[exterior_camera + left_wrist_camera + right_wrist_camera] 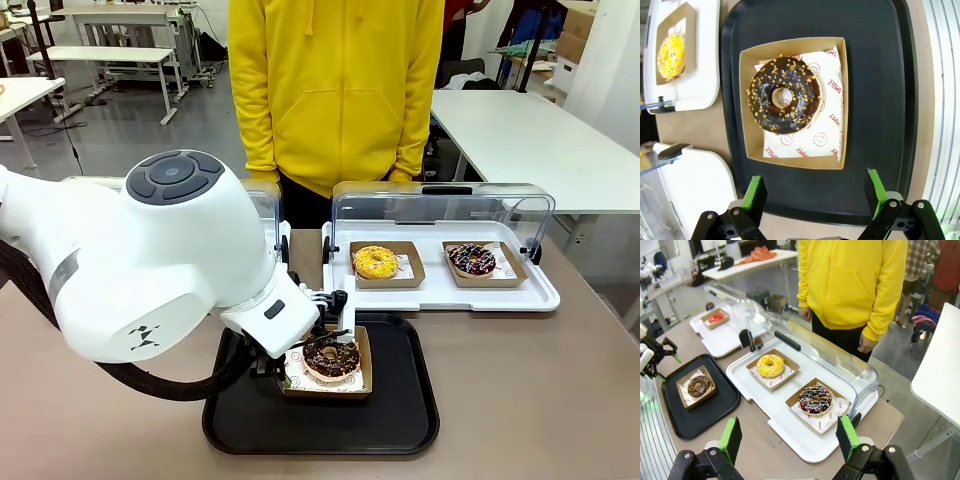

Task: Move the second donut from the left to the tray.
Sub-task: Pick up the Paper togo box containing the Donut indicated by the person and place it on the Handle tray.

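- We see the chocolate donut point(784, 95), glazed dark and dotted with light crumbs, sitting in its brown cardboard holder point(793, 102) on printed paper.
- The holder rests flat on the black tray point(880, 90), inside the raised rim.
- Our left gripper point(816, 194) hangs above the tray's left edge with its green-padded fingers point(756, 194) spread wide and nothing between them.
- The holder lies just beyond those fingertips and apart from them, with bare tray between.
- In the front view the left arm point(150, 265) covers much of the tray's left part, and the donut shows just past the wrist.
- Our right gripper point(790, 439) hovers over the table with its fingers point(731, 436) spread and gripping nothing.
- Ahead of the right fingers lies a white display tray point(790, 427) with its clear lid point(815, 350) raised. It carries a yellow donut point(770, 365) and a dark donut with pink-white sprinkles point(815, 400), each in its own holder.
- Farther off sits another white tray with a red-glazed donut point(716, 317).
- A person in a yellow hoodie point(335, 90) stands at the far side of the table.
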### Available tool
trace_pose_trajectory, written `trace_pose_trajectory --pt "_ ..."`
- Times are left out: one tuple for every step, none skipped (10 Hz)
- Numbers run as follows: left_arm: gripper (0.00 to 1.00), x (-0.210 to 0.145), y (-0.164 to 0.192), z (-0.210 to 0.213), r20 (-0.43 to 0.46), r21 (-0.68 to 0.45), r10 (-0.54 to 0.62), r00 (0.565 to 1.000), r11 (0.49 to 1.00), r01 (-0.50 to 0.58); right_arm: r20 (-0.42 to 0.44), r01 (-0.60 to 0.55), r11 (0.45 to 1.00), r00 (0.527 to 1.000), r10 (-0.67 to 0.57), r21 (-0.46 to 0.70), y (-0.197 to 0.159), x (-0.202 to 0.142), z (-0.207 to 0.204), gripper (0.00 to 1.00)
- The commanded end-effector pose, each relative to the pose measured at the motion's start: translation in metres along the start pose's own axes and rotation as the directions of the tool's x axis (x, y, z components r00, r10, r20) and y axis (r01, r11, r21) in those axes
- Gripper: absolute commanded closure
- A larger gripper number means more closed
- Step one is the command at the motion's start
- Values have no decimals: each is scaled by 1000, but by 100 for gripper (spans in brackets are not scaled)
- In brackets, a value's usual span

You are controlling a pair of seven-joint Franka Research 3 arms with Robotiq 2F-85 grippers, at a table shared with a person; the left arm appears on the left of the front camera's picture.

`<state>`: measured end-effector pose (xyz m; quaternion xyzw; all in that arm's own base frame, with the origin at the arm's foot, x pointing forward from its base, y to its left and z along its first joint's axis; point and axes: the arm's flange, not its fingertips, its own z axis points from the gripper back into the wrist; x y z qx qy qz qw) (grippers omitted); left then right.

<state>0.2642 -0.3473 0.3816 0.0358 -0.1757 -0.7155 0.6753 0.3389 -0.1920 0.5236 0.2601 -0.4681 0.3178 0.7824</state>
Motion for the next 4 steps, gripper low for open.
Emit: trace_pose_trajectory --pt "0 1 0 1 6 8 -1 1000 1000 1 33 -24 1000 999 24 -2 -2 3 -1 0" --pt "0 1 0 1 6 8 -1 1000 1000 1 33 -24 1000 999 24 -2 -2 3 -1 0" --pt "0 1 0 1 6 8 -1 1000 1000 1 33 -24 1000 999 24 -2 -2 3 -1 0" --pt "0 1 0 1 6 8 -1 1000 1000 1 33 -24 1000 999 24 -2 -2 3 -1 0"
